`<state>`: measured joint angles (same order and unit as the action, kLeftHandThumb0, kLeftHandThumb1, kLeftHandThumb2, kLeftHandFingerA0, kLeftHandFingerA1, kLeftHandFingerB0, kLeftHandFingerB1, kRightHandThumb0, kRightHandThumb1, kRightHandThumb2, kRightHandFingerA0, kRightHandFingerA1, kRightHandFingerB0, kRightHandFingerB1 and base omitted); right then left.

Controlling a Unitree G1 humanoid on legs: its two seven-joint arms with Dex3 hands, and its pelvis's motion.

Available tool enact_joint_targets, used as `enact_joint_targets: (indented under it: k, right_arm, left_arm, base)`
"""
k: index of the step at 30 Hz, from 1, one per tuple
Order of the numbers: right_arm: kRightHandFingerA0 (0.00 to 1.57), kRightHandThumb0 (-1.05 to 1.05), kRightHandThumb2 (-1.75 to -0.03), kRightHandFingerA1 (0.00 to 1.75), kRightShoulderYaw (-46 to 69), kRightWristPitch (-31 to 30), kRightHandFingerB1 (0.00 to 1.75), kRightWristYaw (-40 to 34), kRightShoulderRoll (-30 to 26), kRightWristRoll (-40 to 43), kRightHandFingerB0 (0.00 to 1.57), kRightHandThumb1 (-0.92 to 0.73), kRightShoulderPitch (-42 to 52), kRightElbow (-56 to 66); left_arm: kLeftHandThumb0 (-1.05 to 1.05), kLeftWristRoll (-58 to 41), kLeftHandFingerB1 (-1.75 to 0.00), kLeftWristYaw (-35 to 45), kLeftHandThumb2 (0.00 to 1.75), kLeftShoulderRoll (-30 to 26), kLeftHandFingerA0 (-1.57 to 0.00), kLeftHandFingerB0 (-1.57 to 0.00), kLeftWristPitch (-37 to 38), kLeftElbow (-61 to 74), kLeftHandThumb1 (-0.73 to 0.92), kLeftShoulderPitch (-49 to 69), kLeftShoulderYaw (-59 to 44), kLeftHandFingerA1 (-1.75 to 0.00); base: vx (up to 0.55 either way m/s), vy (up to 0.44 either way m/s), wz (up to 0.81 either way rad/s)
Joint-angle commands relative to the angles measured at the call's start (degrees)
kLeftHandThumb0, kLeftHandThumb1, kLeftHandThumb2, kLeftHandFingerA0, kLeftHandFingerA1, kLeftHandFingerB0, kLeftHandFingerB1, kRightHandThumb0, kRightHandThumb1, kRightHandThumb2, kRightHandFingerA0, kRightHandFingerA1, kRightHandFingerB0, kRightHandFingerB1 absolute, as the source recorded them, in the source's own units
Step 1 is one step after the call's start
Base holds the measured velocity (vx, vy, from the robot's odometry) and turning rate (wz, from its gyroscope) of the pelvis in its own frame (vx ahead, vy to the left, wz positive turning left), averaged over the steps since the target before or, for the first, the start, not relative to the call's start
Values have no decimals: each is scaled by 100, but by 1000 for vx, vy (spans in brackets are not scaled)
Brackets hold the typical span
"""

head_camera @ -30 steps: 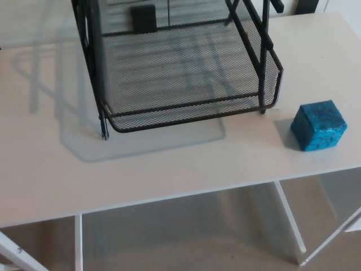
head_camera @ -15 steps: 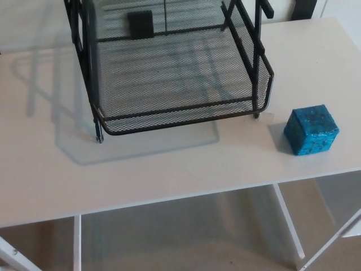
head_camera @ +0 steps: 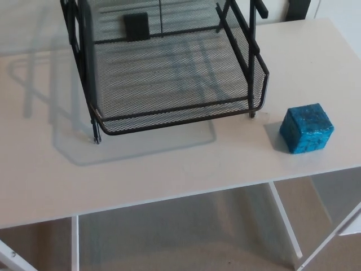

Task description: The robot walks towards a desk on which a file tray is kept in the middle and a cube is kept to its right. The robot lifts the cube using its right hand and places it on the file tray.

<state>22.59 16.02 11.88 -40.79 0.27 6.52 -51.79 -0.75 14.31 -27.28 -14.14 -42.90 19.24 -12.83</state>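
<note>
Item 1, desk (head_camera: 169, 169): pale top filling most of your head view; its near edge crosses the lower part of the picture, rising a little toward the right; its right edge slants out of the picture at the upper right; bare top lies in a wide band between the tray and the near edge, and again to the left of the tray.

Item 2, tray (head_camera: 175, 117): black wire mesh, standing at mid-desk toward the back; its upper parts are cut off by the top of the picture; the low front lip faces you; black uprights rise at its sides; a small black plate (head_camera: 136, 25) sits at its rear; its shadow (head_camera: 67, 141) falls on the desk to the left and front.

Item 3, cube (head_camera: 306, 128): blue, mottled, resting on the desk to the right of the tray; near the tray's front right corner yet apart from it, bare top showing between; close to the near edge; it stands free, with open desk on every side.

Item 4, floor (head_camera: 186, 237): beige, seen under the desk between white legs (head_camera: 284, 223).

Item 5, hands: neither shows in your view; you cannot tell how the fingers stand or what they hold.
</note>
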Motion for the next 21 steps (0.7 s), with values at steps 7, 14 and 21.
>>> enact_joint_targets:
  k: [7, 14, 21]
  right_arm:
    - [0, -81, -91, 18, -544, -2083, 17, 802, -1317, 62, 0, -50, -3775, 2982]
    - [1, -70, -80, 28, -1584, -1891, 15, 1526, -832, -507, 0, -41, -5160, 2542]
    - [9, -71, -78, 19, -3270, -2327, 20, 2345, -200, -1654, 8, -41, -6033, 2289]
  left_arm:
    - [-75, -129, -50, 246, 100, -101, -19, -10, 360, 462, 67, 213, -89, -62]
    - [-74, -115, -40, 245, 65, -83, -21, -13, 472, 202, 84, 117, -84, -58]
    - [-73, -62, -42, 257, 65, -44, -16, -12, 436, 250, 84, 128, -3, -60]
  base:
    - [2, -1, 1]
    - [0, 0, 0]
    - [0, 0, 0]
